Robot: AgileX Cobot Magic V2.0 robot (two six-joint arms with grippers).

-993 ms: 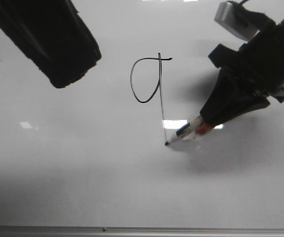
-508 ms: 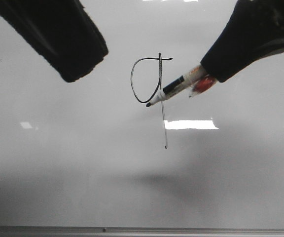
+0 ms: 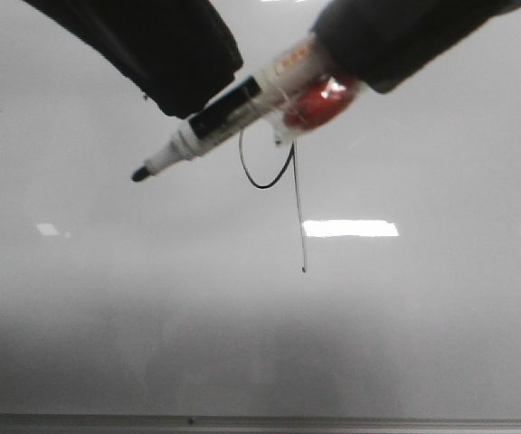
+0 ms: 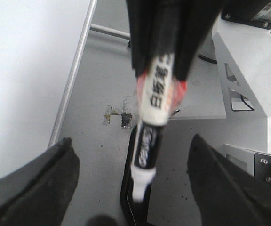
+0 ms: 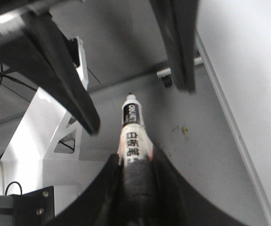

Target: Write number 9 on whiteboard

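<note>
One black hand-drawn number 9 sits at centre frame on your large glossy pale grey-white whiteboard; its loop bottom and long straight tail show, while its top is hidden behind the pen. A second ago the nib of the white-and-black marker pen with red cap end was at the foot of the tail; since then it has lifted clear and swung to the upper left of the frame, off the board. I judge the stroke finished and the digit complete. Your right end effector is clamped tight around the marker. Your left end effector hangs spread wide, holding nothing, with the marker passing between its fingers.
</note>
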